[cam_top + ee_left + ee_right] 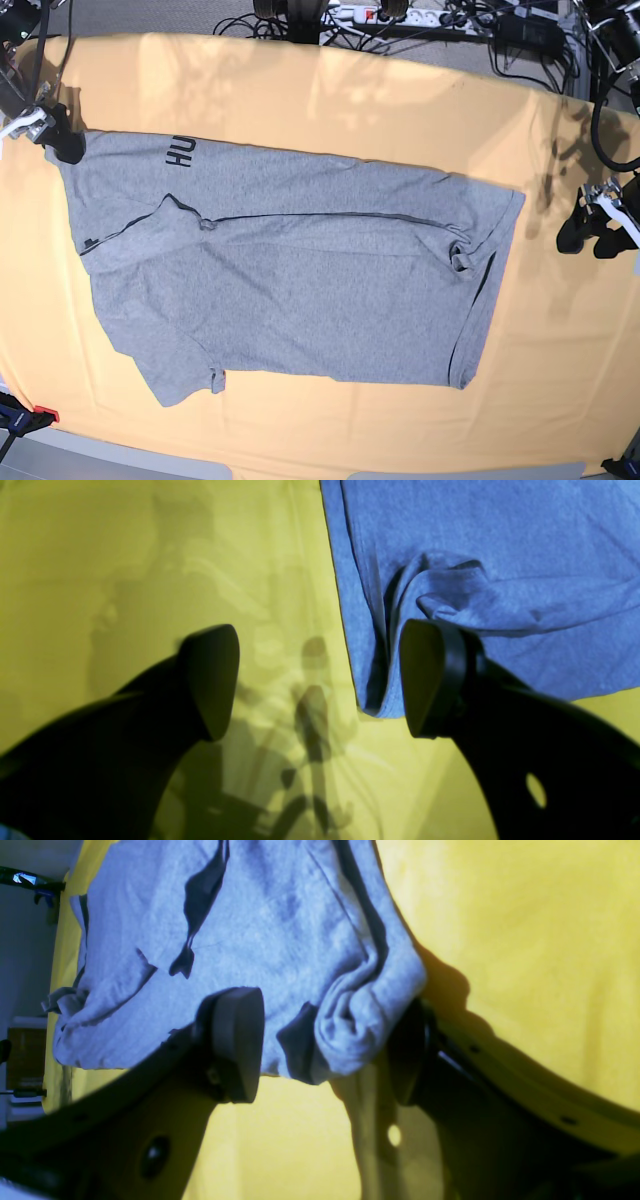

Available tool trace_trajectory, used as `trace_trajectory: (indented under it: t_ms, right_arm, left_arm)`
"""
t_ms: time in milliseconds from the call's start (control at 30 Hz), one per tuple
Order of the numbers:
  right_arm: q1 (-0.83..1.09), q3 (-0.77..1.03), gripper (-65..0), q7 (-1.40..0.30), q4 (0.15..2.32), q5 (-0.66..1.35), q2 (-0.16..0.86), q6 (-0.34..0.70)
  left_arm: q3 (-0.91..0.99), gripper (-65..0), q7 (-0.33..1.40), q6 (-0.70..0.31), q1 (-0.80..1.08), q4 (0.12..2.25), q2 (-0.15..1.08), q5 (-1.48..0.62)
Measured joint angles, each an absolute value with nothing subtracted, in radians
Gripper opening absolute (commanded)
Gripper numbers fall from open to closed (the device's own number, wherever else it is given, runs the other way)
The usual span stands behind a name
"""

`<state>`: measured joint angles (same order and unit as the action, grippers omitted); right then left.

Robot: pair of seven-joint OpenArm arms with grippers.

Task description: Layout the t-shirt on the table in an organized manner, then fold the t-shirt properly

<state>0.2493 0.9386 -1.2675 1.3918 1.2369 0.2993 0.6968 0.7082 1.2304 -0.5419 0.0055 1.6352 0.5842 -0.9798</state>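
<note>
The grey t-shirt (300, 270) lies spread on the yellow-orange table (330, 90), with dark letters (183, 152) at its far left. My right gripper (60, 140) sits at the shirt's far left corner. In the right wrist view it (325, 1047) is open, and a bunched fold of shirt (350, 1025) lies between the jaws, against the right finger. My left gripper (598, 228) is right of the shirt, over bare table. In the left wrist view it (320, 680) is open and empty, with the shirt's edge (475, 555) just ahead.
Cables and a power strip (400, 15) lie beyond the table's far edge. A clamp (25, 415) grips the front left corner. A small wrinkle (462, 255) sits near the shirt's right end. Bare table surrounds the shirt.
</note>
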Motion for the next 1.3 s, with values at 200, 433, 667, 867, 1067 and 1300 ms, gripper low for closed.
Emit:
trace_trajectory:
  t_ms: [200,433,667,867,1067,1300]
  right_arm:
    - [0.252,0.939,-65.0,-1.276,1.392,1.185,0.295,0.696]
    - [0.253,0.939,-65.0,-1.276,1.392,1.185,0.296,0.696]
    - [0.252,0.939,-65.0,-1.283,1.392,1.186,0.302,0.696]
    - [0.252,0.938,-65.0,-1.287,1.392,1.186,0.321,0.696]
    - [0.252,0.938,-65.0,-1.291,1.392,1.186,0.331,0.696]
    - [0.252,0.938,-65.0,-1.291,1.392,1.188,0.333,0.696]
  left_arm:
    - [0.708,-15.6,1.211,-0.507,0.005,1.635,0.579,-0.951]
    - [0.733,-15.6,1.178,-0.396,0.019,1.635,0.458,-0.785]
    - [0.734,-15.6,1.168,-0.395,0.053,1.635,0.381,-0.731]
    - [0.734,-15.6,1.144,-0.381,0.052,1.634,0.332,-0.695]
    - [0.717,-15.6,1.12,-0.323,0.053,1.634,0.292,-0.604]
    - [0.601,-15.6,1.071,-0.318,0.05,1.634,0.295,-0.538]
